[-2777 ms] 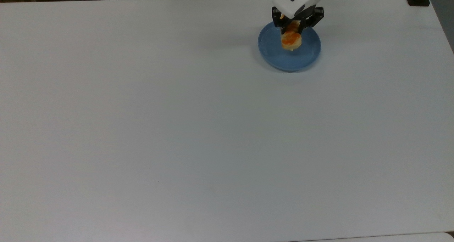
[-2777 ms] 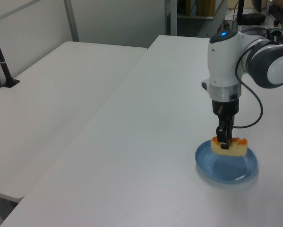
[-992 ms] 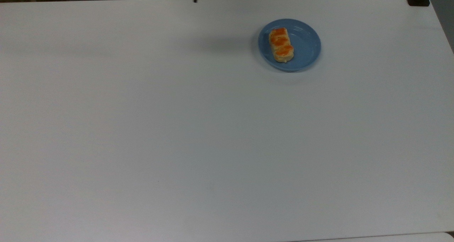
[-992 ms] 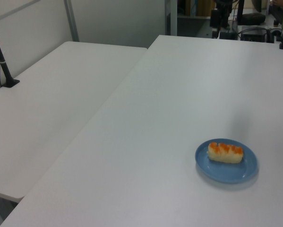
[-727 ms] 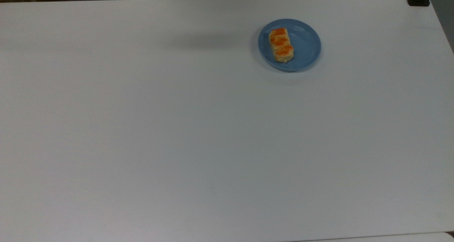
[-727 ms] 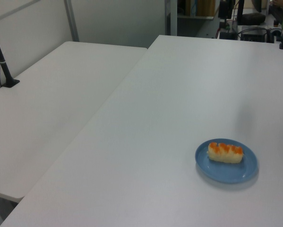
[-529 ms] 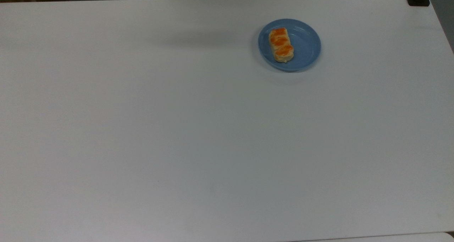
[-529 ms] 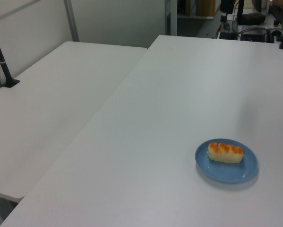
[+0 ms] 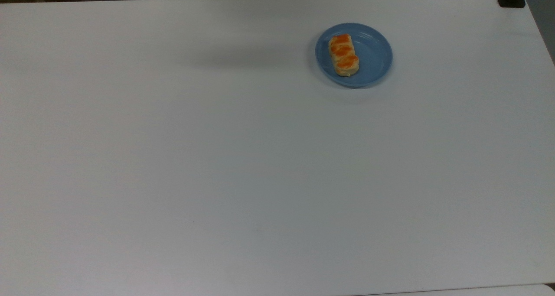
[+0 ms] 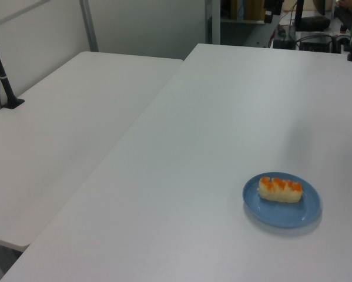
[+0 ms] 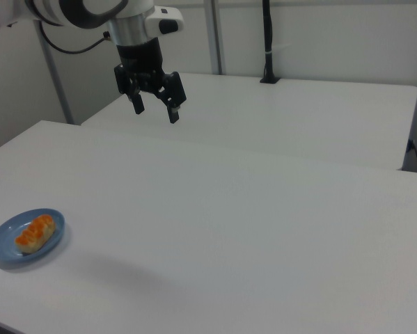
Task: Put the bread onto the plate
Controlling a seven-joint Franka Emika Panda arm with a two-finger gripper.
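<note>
Tool (image 11: pixel 153 101) first: it hangs high above the desk (image 11: pixel 250 229) in the right view, black fingers (image 11: pixel 173 111) spread apart with nothing between them, pointing down and well apart from anything on the surface.

Nearest to the right view's camera is bare desk. Further off, towards the right view's lower left, sits the plate (image 11: pixel 6 254), and the bread (image 11: pixel 34 233) lies flat inside it. In the top view the bread (image 9: pixel 344 55) rests on the plate's (image 9: pixel 373 55) left half, its long axis running roughly from the top view's top to its bottom, one end close to the raised rim, the other nearer the shallow centre. In the left view the bread (image 10: pixel 280 190) lies across the far part of the plate (image 10: pixel 281 214), orange lumps upward.

The relation that matters: the bread lies down and to the right view's left of the tool, with a broad stretch of open desk between them. By my reading the placing is done, since the bread sits wholly within the rim and nothing grips it. Any further move would only be the arm parking itself, and that path crosses neither plate nor bread.
</note>
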